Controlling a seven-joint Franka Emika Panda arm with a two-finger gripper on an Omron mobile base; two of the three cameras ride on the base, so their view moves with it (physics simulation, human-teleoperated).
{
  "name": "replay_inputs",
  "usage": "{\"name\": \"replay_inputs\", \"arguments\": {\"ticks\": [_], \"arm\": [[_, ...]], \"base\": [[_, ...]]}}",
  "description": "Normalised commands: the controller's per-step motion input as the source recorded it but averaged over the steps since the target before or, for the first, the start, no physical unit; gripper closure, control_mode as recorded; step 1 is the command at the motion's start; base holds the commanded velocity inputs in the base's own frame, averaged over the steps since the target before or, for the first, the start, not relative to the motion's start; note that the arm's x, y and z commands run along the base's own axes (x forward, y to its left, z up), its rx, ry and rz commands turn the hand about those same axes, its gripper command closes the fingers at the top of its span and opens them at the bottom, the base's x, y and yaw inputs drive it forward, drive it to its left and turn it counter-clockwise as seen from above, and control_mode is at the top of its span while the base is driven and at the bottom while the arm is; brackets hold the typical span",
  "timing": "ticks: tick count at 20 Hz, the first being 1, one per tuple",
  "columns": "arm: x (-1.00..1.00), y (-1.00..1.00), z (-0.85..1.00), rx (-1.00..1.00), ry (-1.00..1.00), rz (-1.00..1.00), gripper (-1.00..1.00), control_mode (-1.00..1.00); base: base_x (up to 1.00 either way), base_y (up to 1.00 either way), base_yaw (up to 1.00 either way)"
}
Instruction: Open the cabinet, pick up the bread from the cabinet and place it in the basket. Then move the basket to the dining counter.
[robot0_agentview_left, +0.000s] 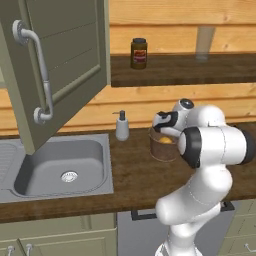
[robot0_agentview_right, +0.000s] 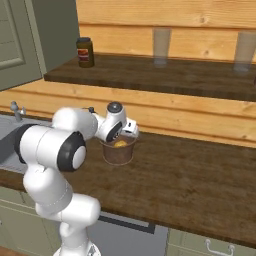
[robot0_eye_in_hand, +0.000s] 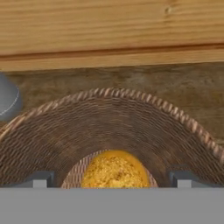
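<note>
The brown woven basket (robot0_agentview_left: 161, 151) (robot0_agentview_right: 119, 154) stands on the dark wood counter near the back wall. Inside it lies the bread (robot0_agentview_left: 166, 140) (robot0_agentview_right: 120, 144) (robot0_eye_in_hand: 114, 169), a golden-orange bun resting on the basket's floor. My gripper (robot0_agentview_left: 163, 131) (robot0_agentview_right: 127, 135) (robot0_eye_in_hand: 111, 178) reaches into the basket's mouth, pointing down, open, its fingertips (robot0_eye_in_hand: 39, 178) apart on either side of the bun and not touching it. The basket's wall (robot0_eye_in_hand: 109, 118) curves around the bun. The cabinet door (robot0_agentview_left: 65, 60) hangs swung open at upper left, with its curved metal handle (robot0_agentview_left: 42, 75) facing out.
A soap dispenser (robot0_agentview_left: 122, 126) (robot0_eye_in_hand: 6, 98) stands just left of the basket, beside the grey sink (robot0_agentview_left: 60, 167). A dark jar (robot0_agentview_left: 139, 53) (robot0_agentview_right: 85, 52) sits on the raised wooden shelf (robot0_agentview_right: 165, 75) behind. The open cabinet door overhangs the sink.
</note>
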Motion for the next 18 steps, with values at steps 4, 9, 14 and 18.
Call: {"name": "replay_inputs", "arguments": {"ticks": [4,9,14,18], "arm": [[-0.53,0.0,0.45,0.0,-0.02,-0.03,-1.0,-1.0],[-0.45,0.0,0.48,0.0,0.0,-0.13,-1.0,-1.0],[-0.52,0.0,0.28,0.04,0.02,-0.29,-1.0,-1.0],[-0.52,-0.11,0.0,0.15,0.02,-0.31,-1.0,-1.0]], "base": [[0.0,0.0,0.0],[0.0,0.0,0.0],[0.0,0.0,0.0],[0.0,0.0,0.0]]}}
